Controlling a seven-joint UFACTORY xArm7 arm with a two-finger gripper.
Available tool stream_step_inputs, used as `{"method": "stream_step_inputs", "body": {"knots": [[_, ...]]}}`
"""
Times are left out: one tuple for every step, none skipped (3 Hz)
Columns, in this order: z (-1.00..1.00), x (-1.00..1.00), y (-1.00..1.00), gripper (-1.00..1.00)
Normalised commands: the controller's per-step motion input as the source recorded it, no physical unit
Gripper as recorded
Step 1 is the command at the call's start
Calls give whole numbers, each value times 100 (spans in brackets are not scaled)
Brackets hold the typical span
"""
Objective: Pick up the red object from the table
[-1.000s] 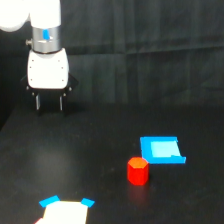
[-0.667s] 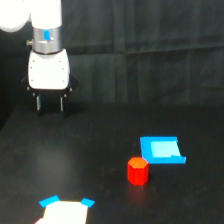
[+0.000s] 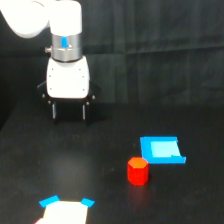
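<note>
The red object is a small red-orange faceted block standing upright on the black table, right of centre in the exterior view. My gripper hangs from the white arm well to the upper left of it, above the table's far part. Its two dark fingers point straight down with a wide gap between them and nothing held, so it is open.
A flat blue piece lies just behind and to the right of the red block, almost touching it. A pale card with blue corners sits at the bottom edge. A wrinkled black cloth forms the backdrop.
The arm and gripper have shifted slightly to the exterior view's right. The red block and blue piece have not moved.
</note>
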Motion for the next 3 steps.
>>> {"method": "stream_step_inputs", "body": {"knots": [[-15,100,-81,100],[-56,100,-81,100],[2,100,-100,100]]}}
